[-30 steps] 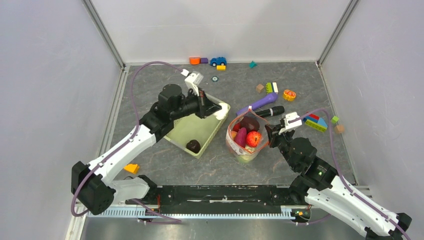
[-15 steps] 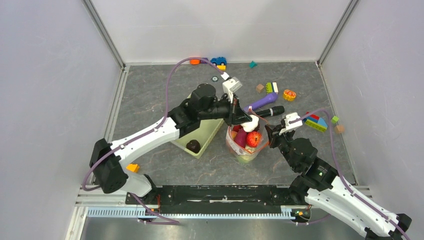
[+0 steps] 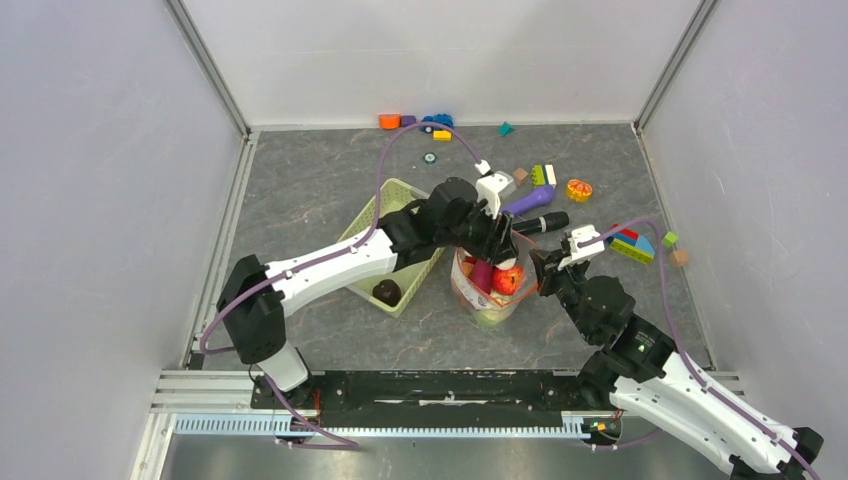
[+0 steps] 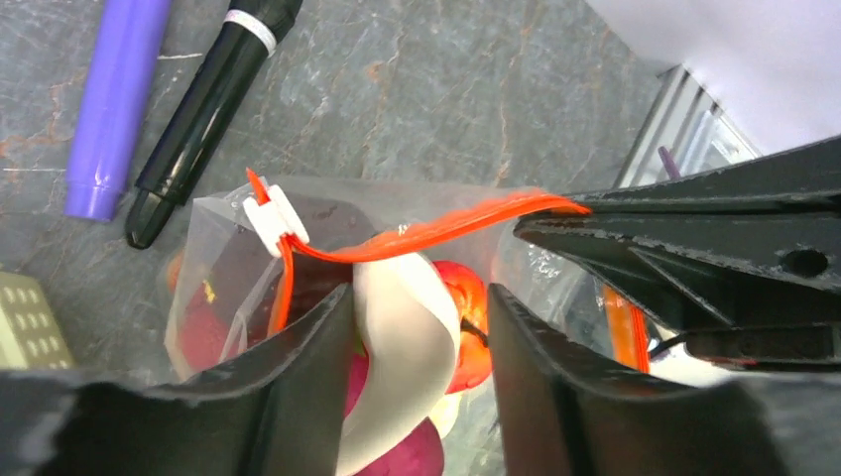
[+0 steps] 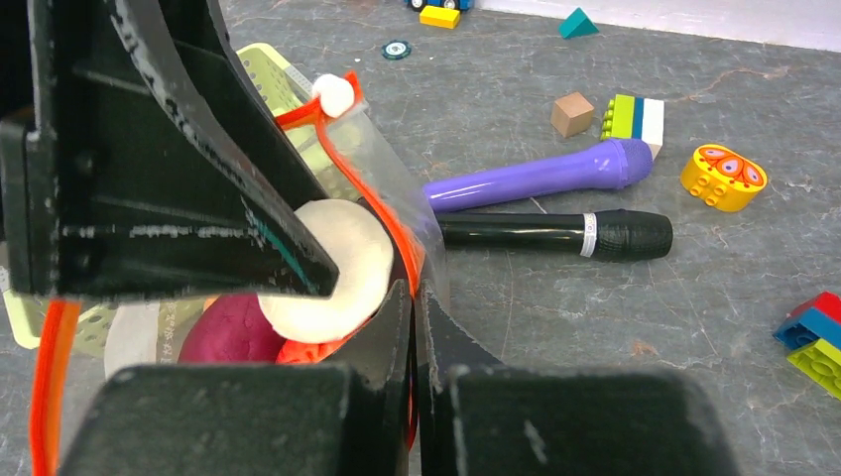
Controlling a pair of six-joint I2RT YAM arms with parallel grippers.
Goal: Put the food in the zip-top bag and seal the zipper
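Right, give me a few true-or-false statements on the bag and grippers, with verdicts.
The left gripper has let go of the white piece at the bag's mouth. True.
The right gripper is open, clear of the bag. False: it is shut on the bag's rim.
The basket holds nothing. False: a dark piece lies in it.
A red apple is in the bag. True.

Mics: 2, a purple mic (image 3: 527,203) and a black mic (image 3: 541,222). Bag (image 3: 487,305): 1. Basket (image 3: 362,228): 1. White piece (image 4: 397,357): 1. Dark piece (image 3: 386,291) in basket: 1. Citrus slice (image 3: 579,190): 1. Teal wedge (image 3: 506,128): 1.
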